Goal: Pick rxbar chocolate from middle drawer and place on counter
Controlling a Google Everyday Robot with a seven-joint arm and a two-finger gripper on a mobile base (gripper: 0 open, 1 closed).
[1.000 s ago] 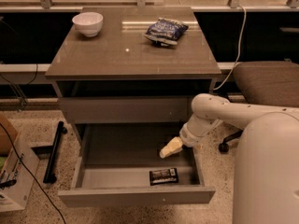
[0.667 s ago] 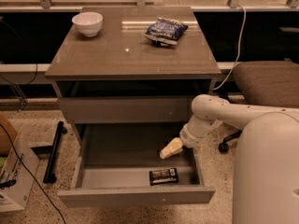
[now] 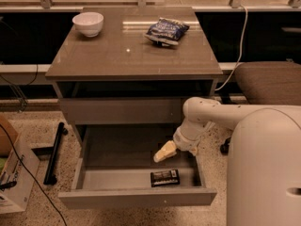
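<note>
The rxbar chocolate [image 3: 165, 177] lies flat in the front right of the open middle drawer [image 3: 136, 197], dark wrapper with pale lettering. My gripper [image 3: 162, 153] hangs inside the drawer, a little behind and above the bar, pointing down-left with pale fingers; it holds nothing that I can see. The white arm [image 3: 207, 117] reaches in from the right. The glossy counter [image 3: 117, 55] tops the cabinet.
A white bowl [image 3: 88, 23] and a crinkly blue-white snack bag [image 3: 166, 31] sit on the counter. A shut drawer front [image 3: 122, 110] is above the open one. A cardboard box [image 3: 11, 173] and black bar [image 3: 54, 152] are on the floor left; a brown seat [image 3: 270, 81] is right.
</note>
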